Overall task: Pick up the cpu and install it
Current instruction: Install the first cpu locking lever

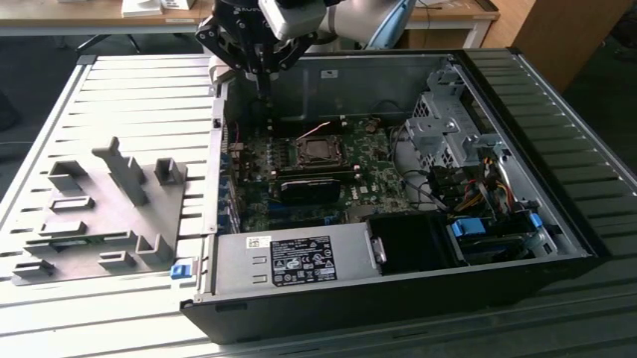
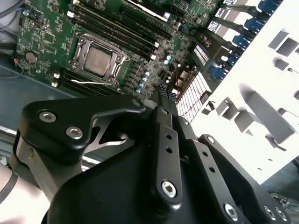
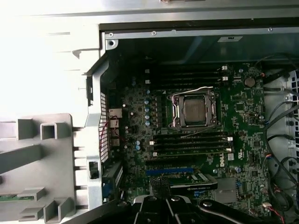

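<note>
While the pincer [image 2: 163, 93] hangs pressed together, the cpu [image 3: 195, 109] sits inside its socket [image 3: 176, 122].

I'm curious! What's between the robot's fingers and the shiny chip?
In the first wrist view, long black memory slots and green circuit board lie between the fingers and chip.

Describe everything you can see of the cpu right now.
The cpu is a flat square chip with a dull silvery-grey metal top. It lies level inside the dark socket frame on the green motherboard, as both wrist views show. The claw is above the case's edge, not touching it.
</note>
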Available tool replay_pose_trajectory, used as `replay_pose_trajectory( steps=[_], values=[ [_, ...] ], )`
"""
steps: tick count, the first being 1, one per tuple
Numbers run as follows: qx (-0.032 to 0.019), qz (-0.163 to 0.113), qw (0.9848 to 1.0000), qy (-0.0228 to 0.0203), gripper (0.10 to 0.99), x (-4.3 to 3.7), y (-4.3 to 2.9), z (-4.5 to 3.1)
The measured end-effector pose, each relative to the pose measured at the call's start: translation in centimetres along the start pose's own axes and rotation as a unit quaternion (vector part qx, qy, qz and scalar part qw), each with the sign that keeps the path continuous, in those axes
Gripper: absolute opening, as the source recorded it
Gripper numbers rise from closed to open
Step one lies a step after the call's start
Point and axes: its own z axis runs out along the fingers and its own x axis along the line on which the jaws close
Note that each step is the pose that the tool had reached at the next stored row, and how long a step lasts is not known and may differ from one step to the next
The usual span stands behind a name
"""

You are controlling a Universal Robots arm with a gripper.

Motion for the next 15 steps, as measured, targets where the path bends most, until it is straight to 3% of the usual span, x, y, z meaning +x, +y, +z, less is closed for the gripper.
replay_pose_trajectory(
  steps=[5, 15],
  values=[
    [0.0, 0.0, 1.0, 0.0, 0.106, 0.01, 0.09, 0.13],
    [-0.0001, 0.0, 1.0, 0.0, 0.106, -0.01, 1.16, 1.24]
  ],
)
